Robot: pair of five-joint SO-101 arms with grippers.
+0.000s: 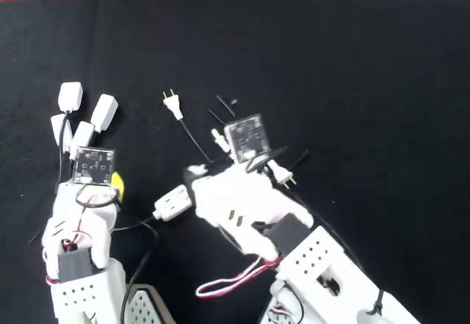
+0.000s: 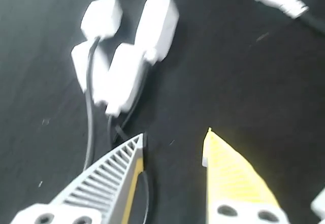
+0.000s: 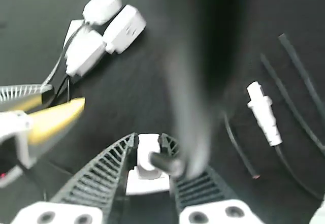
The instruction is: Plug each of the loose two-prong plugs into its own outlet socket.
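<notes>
Several white outlet sockets [image 1: 81,118] lie bunched at the far left, their black cords trailing back; the same sockets [image 2: 122,56] sit just ahead of my left gripper [image 2: 175,135], which is open and holds nothing. My right gripper [image 3: 148,140] is shut on a white two-prong plug [image 3: 146,165] near the table's middle, and its dark cord blurs across the right wrist view. Another loose plug [image 1: 172,104] lies beyond it, prongs pointing away; it is the plug [image 3: 264,113] beyond the right gripper. A third plug [image 1: 282,175] lies to the right of the right arm.
A single white socket [image 1: 171,203] lies between the two arms, close to the right arm's body [image 1: 242,199]. Short black cable pieces [image 1: 222,108] lie past the right gripper. The black cloth [image 1: 367,81] is open at the back and right.
</notes>
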